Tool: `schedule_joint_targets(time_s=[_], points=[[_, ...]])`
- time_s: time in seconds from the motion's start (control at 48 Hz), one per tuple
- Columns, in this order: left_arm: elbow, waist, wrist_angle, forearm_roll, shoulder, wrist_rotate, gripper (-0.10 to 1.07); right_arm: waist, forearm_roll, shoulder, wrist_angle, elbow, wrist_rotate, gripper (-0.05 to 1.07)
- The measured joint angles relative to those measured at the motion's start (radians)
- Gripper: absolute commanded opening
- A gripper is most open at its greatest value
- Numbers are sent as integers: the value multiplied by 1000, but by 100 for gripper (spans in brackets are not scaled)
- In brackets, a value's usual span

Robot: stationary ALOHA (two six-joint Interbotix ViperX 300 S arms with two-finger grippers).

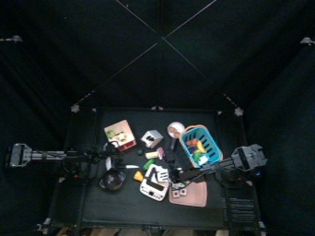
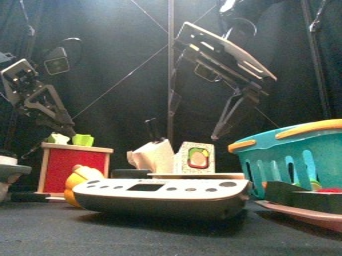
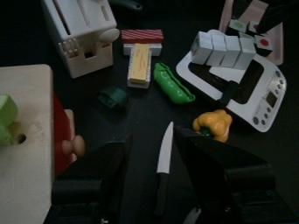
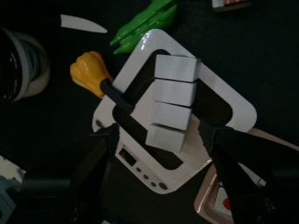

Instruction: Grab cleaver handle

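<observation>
The cleaver (image 3: 165,150) lies flat on the black table in the left wrist view, a narrow white blade with a black handle (image 3: 160,194). My left gripper (image 3: 163,188) is open and hangs right above it, the handle lying between the two jaws, not touching as far as I can see. The blade tip also shows in the right wrist view (image 4: 82,23). My right gripper (image 4: 163,166) is open and empty above a white kitchen scale (image 4: 176,83) that carries a row of white blocks. In the top view the left gripper (image 1: 109,166) is at the table's left, about midway front to back, and the right gripper (image 1: 185,171) near the middle.
Around the cleaver lie a green pea pod (image 3: 173,83), a yellow bar (image 3: 140,63), a small green piece (image 3: 114,94), an orange toy (image 3: 214,122) and a beige board (image 3: 30,105). A teal basket (image 1: 197,141) stands at the back right and a white toaster (image 3: 82,31) to its left.
</observation>
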Motion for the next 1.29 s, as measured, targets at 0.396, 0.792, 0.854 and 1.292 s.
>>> schedule_joint_targets(time_s=[0.396,0.792,0.854,1.292], points=[[-2,-2,-110,11,0,43,82,-18,-126,-38,-89,21,-232,102],[-3,-2,-229,-63,5,150,82,-25,-572,-124,-167,126,-250,102],[-3,-2,-230,-98,6,155,82,-26,-640,-152,-167,147,-241,102],[-49,-17,-232,-242,52,198,82,-5,-985,-345,-11,273,-221,102]])
